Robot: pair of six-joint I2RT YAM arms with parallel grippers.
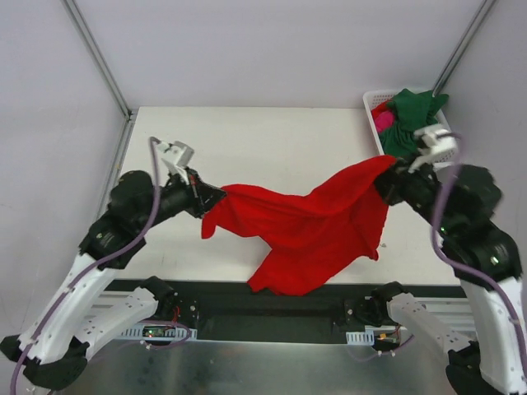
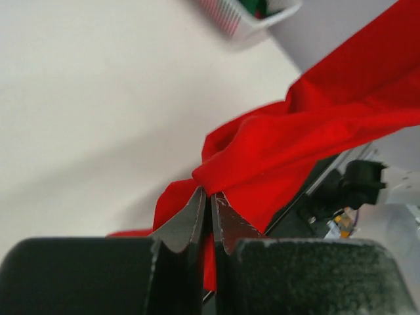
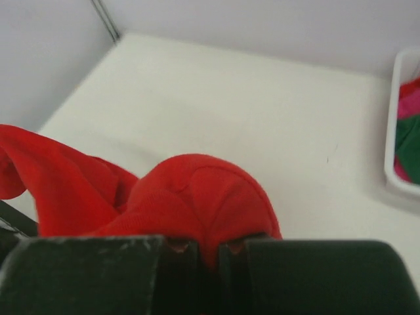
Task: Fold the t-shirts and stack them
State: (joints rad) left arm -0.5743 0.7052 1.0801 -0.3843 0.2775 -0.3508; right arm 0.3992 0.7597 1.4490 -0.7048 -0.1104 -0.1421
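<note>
The bright red t-shirt (image 1: 313,226) hangs stretched between both grippers above the table, its lower part drooping over the near edge. My left gripper (image 1: 207,196) is shut on its left end; the left wrist view shows the cloth (image 2: 282,151) pinched between the fingertips (image 2: 190,216). My right gripper (image 1: 387,174) is shut on its right end, where the cloth (image 3: 197,197) bunches over the jaws. The dark green t-shirt (image 1: 412,115) and the magenta-pink t-shirt (image 1: 382,121) lie crumpled in the basket.
The white slotted basket (image 1: 445,148) stands at the table's far right corner, close behind my right gripper; it also shows in the right wrist view (image 3: 396,170). Grey walls enclose the white table (image 1: 263,148) on three sides.
</note>
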